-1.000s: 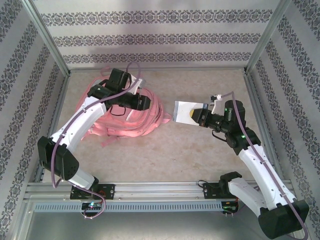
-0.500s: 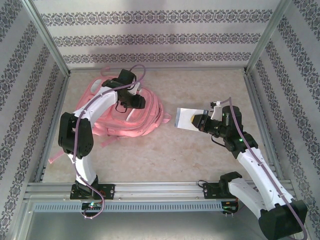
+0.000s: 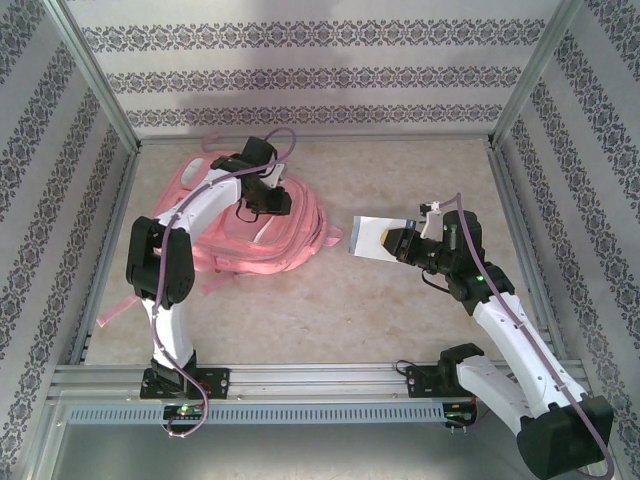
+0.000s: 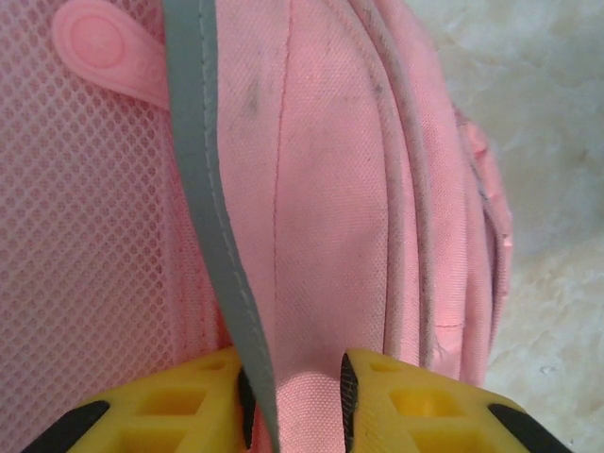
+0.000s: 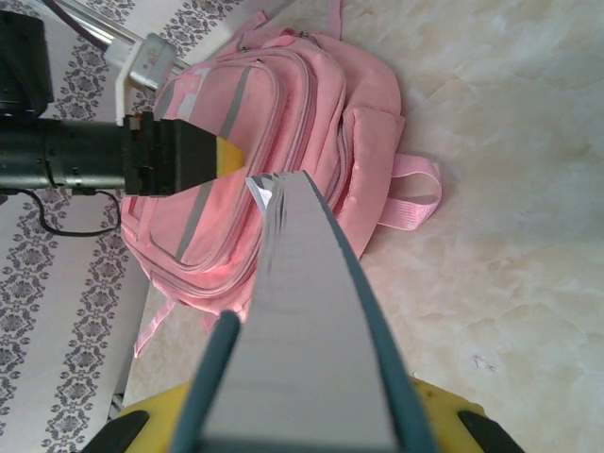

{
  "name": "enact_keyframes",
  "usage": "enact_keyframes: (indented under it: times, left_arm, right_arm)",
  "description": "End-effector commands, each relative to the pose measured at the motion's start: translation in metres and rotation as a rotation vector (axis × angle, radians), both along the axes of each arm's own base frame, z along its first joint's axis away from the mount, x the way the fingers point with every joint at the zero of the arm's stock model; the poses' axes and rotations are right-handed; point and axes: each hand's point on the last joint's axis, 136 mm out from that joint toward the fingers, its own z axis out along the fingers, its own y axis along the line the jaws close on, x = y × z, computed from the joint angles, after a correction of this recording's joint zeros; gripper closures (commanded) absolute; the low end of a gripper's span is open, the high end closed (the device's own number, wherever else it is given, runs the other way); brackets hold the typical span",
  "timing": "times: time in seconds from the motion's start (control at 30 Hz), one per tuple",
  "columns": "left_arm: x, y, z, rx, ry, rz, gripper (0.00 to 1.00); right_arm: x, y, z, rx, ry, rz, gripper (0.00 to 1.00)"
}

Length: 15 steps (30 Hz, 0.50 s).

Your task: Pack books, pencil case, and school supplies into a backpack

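While left hand (image 4: 295,379) pinches backpack (image 4: 330,189) seam, right hand (image 3: 397,240) grips 1 book (image 3: 366,235) over open table (image 3: 380,320).

The pink backpack (image 3: 300,240) lay at the back left of the pale marbled surface (image 3: 330,310), with loose straps trailing toward the near edge. The left arm (image 3: 195,210) bent over it, its jaws down on the pack's upper part. The right arm (image 3: 500,320) stretched in from the right, its jaws clamped on a pale grey book (image 3: 368,235) near the backpack's right edge.
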Motion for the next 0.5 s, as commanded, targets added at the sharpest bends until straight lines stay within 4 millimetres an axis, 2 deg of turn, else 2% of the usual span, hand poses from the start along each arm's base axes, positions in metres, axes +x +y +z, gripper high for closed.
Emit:
enact_keyframes:
  times: [0.0,0.13,0.2,0.3,0.47]
  left_arm:
    - [0.001,0.006,-0.008,0.024,0.044,0.028,0.74]
    - [0.000,-0.004,-0.011,-0.015,0.076,0.011,1.00]
    - [-0.001,-0.012,-0.003,-0.043,0.066,-0.015,1.00]
    - [-0.007,-0.029,0.022,-0.088,0.019,-0.076,1.00]
    - [-0.028,-0.058,0.066,-0.173,-0.015,-0.165,1.00]
  right_arm:
    - [0.004,0.001,0.018,0.020,-0.067,0.002,1.00]
    - [0.004,-0.012,0.007,-0.031,-0.047,-0.064,1.00]
    - [0.004,-0.021,0.005,-0.057,-0.041,-0.116,1.00]
    - [0.004,-0.035,0.001,-0.084,-0.041,-0.195,1.00]
    - [0.001,-0.038,0.001,-0.062,-0.053,-0.233,1.00]
